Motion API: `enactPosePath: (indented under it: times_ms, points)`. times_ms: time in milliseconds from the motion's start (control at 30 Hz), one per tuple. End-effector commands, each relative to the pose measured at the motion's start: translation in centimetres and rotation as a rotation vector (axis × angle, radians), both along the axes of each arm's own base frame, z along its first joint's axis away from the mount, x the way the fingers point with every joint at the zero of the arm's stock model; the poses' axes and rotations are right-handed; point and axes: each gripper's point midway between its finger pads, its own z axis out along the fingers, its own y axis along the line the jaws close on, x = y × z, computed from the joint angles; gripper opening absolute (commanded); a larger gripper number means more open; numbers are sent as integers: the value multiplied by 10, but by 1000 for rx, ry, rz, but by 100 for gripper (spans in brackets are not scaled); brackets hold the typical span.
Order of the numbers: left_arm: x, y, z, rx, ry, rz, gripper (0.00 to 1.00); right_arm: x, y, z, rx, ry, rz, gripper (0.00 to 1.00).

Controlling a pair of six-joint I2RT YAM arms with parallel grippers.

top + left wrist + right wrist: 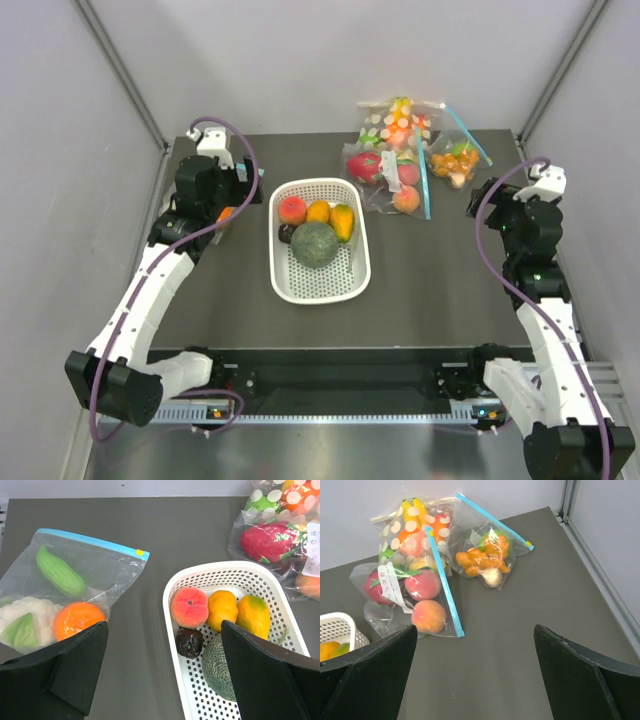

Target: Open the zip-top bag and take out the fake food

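The zip-top bag (75,575) lies flat on the dark table left of the basket, its light-blue zip strip (95,541) shut along the far edge. Inside it are a long green vegetable (60,571), a white cauliflower piece (25,617) and a round orange fruit (77,620). My left gripper (160,680) is open and empty, hovering just in front of the bag and the basket; its left finger (75,670) overlaps the bag's near corner. In the top view my left arm (205,185) hides most of the bag. My right gripper (475,680) is open and empty over bare table at the right.
A white perforated basket (290,285) in the middle holds a peach, an orange, a mango, a dark fruit and a grey-green melon (315,243). At the back right lie a dragon-fruit bag (385,180), a polka-dot bag (400,120) and a small bag of orange pieces (455,160). Walls enclose the table.
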Motion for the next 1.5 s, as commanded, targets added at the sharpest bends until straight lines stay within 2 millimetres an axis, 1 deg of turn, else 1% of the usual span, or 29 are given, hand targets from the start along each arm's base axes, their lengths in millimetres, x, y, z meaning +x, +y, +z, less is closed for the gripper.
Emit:
enactPosePath:
  times_ms: [0, 167, 200, 300, 333, 367, 400, 433, 467, 500, 567, 600, 633, 667, 700, 767, 833, 867, 900, 933, 967, 1000, 1033, 1067, 1133, 1167, 1333, 1433, 1467]
  points:
    - [2, 7, 28, -3, -76, 38, 99, 2, -4, 14, -7, -31, -21, 100]
    - [2, 8, 25, 4, -72, 40, 99, 10, 1, 9, -2, -11, 5, 100]
    - [2, 6, 22, 2, -66, 28, 99, 16, 3, 3, 0, 11, 17, 100]
    - [1, 1, 18, 0, -48, 1, 99, 31, 18, 0, 16, 34, 104, 100]
    - [1, 1, 14, 7, -32, 0, 99, 41, 27, -7, 27, 66, 155, 100]
    - [2, 4, 12, 18, -24, 11, 99, 45, 32, -11, 38, 82, 178, 100]
    - [3, 5, 10, 30, -20, 17, 99, 54, 35, -22, 50, 114, 196, 100]
    - [5, 10, 8, 41, -15, 40, 99, 58, 42, -22, 66, 117, 227, 100]
    - [7, 18, 5, 56, -10, 79, 99, 61, 45, -25, 85, 124, 239, 100]
    - [12, 28, -4, 76, 10, 119, 99, 66, 48, -29, 95, 125, 253, 100]
    - [19, 46, -17, 106, 42, 202, 99, 67, 55, -36, 129, 134, 282, 100]
    - [26, 53, -30, 129, 75, 233, 99, 68, 57, -37, 135, 129, 293, 100]
    - [29, 57, -35, 143, 88, 255, 99, 69, 60, -36, 140, 116, 311, 100]
    - [34, 58, -37, 149, 92, 268, 99, 68, 61, -38, 147, 120, 316, 100]
    - [42, 58, -46, 155, 107, 277, 99, 68, 62, -39, 147, 125, 322, 100]
    - [53, 57, -51, 148, 99, 291, 99, 68, 64, -41, 141, 134, 333, 99]
    - [70, 59, -60, 150, 82, 327, 99, 67, 63, -38, 134, 132, 334, 100]
    - [78, 59, -59, 153, 74, 335, 99, 65, 63, -39, 129, 136, 335, 100]
    - [89, 58, -76, 181, 106, 337, 99, 63, 64, -35, 124, 126, 340, 100]
    - [94, 59, -80, 200, 116, 345, 99, 62, 64, -35, 121, 124, 342, 100]
    - [102, 60, -77, 231, 110, 351, 99, 61, 63, -33, 115, 118, 340, 100]
    - [109, 58, -92, 270, 139, 354, 99, 59, 62, -29, 106, 105, 339, 100]
    - [113, 65, -88, 303, 125, 408, 99, 55, 60, -34, 104, 126, 330, 100]
    - [117, 65, -100, 350, 149, 405, 99, 53, 60, -31, 96, 120, 330, 100]
    - [121, 67, -105, 379, 157, 413, 99, 51, 59, -30, 90, 116, 325, 100]
    - [123, 67, -113, 398, 173, 404, 99, 51, 59, -28, 89, 112, 325, 100]
    - [116, 66, -131, 411, 208, 384, 99, 49, 61, -26, 92, 106, 337, 100]
    - [119, 64, -137, 433, 214, 357, 99, 49, 63, -29, 99, 112, 345, 100]
    - [120, 64, -145, 446, 232, 352, 99, 49, 63, -28, 101, 111, 346, 100]
